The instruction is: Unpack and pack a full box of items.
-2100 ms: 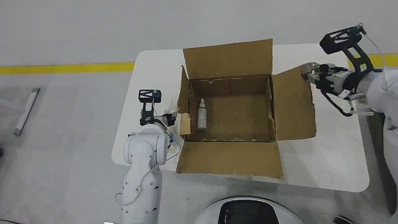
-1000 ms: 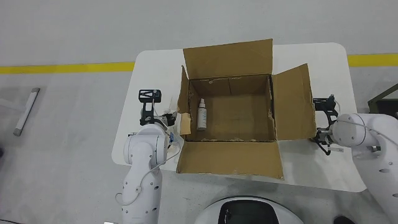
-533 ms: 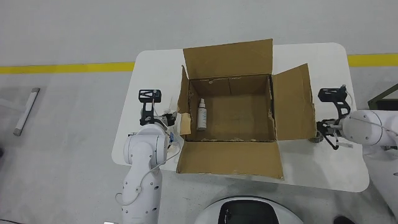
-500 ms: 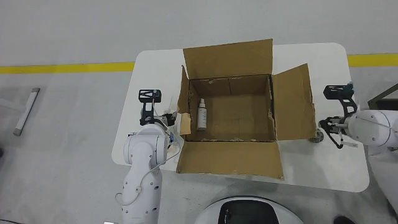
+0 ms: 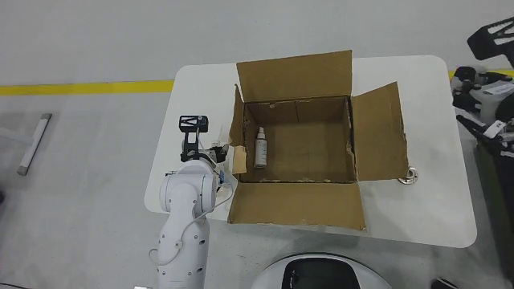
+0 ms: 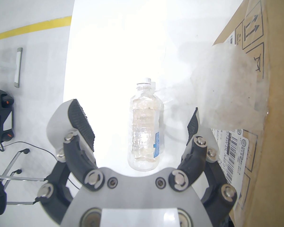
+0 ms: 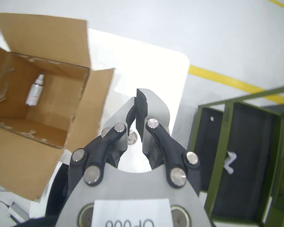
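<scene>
An open cardboard box (image 5: 377,140) stands mid-table with its flaps spread. A white spray bottle (image 5: 259,148) lies inside it by the left wall, and the right wrist view shows the same spray bottle (image 7: 34,92). My left gripper (image 6: 136,116) is low at the box's left outer wall, open around a clear plastic bottle (image 6: 145,128) that lies on the table, not touching it. My right gripper (image 7: 138,100) is shut on nothing, raised off the table's right edge (image 5: 459,88). A small round metal piece (image 5: 410,177) rests on the table beside the right flap.
Crumpled clear film (image 6: 227,90) hangs on the box wall beside my left fingers. A dark green rack (image 7: 246,128) stands just past the table's right side. The white table (image 5: 426,217) has bare surface in front and at the right.
My right arm came down beside the right flap, left the small metal piece on the table, then lifted away to the far right. The left arm has not moved.
</scene>
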Robot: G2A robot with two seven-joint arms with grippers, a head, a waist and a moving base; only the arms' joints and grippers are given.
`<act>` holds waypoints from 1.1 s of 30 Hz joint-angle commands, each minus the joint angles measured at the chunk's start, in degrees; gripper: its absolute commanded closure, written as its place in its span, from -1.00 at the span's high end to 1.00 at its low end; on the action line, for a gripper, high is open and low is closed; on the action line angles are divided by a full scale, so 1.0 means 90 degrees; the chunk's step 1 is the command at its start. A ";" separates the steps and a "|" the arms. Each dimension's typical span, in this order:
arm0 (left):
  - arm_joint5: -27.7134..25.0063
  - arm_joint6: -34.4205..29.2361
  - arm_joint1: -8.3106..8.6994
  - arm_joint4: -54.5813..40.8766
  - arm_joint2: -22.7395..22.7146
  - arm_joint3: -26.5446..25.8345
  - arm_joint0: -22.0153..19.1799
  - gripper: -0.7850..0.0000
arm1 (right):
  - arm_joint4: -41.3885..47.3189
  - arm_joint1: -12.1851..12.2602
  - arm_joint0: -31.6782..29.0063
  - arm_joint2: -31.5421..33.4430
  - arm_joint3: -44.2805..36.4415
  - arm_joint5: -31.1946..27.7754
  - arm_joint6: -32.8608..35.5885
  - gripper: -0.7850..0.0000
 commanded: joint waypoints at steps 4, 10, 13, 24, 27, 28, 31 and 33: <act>0.0000 0.0000 0.0000 0.0000 0.0000 0.0000 0.0000 1.00 | 0.1231 -0.0045 0.1629 -0.1406 0.1202 -0.0003 -0.0054 -1.00; 0.0000 0.0000 0.0000 0.0000 0.0000 0.0000 0.0000 1.00 | 0.2636 -0.0325 0.2459 -0.2932 0.3168 0.0125 -0.1163 -1.00; 0.0000 0.0000 0.0000 0.0000 0.0000 0.0000 0.0000 1.00 | 0.3110 -0.0464 0.2647 -0.3533 0.3901 0.0107 -0.1542 -1.00; 0.0000 0.0000 0.0000 0.0000 0.0000 0.0000 0.0000 1.00 | 0.3841 -0.0737 0.2904 -0.4549 0.5048 -0.0095 -0.1886 -1.00; 0.0000 0.0000 0.0000 0.0000 0.0000 0.0000 0.0000 1.00 | 0.3841 -0.0737 0.2904 -0.4549 0.5048 -0.0095 -0.1886 -1.00; 0.0000 0.0000 0.0000 0.0000 0.0000 0.0000 0.0000 1.00 | 0.3841 -0.0737 0.2904 -0.4549 0.5048 -0.0095 -0.1886 -1.00; 0.0000 0.0000 0.0000 0.0000 0.0000 0.0000 0.0000 1.00 | 0.3790 -0.0732 0.2841 -0.4555 0.5071 -0.0052 -0.1946 -1.00; 0.0000 0.0000 0.0000 0.0000 0.0000 0.0000 0.0000 1.00 | 0.3640 -0.0732 0.2697 -0.4707 0.5012 0.0021 -0.1886 -1.00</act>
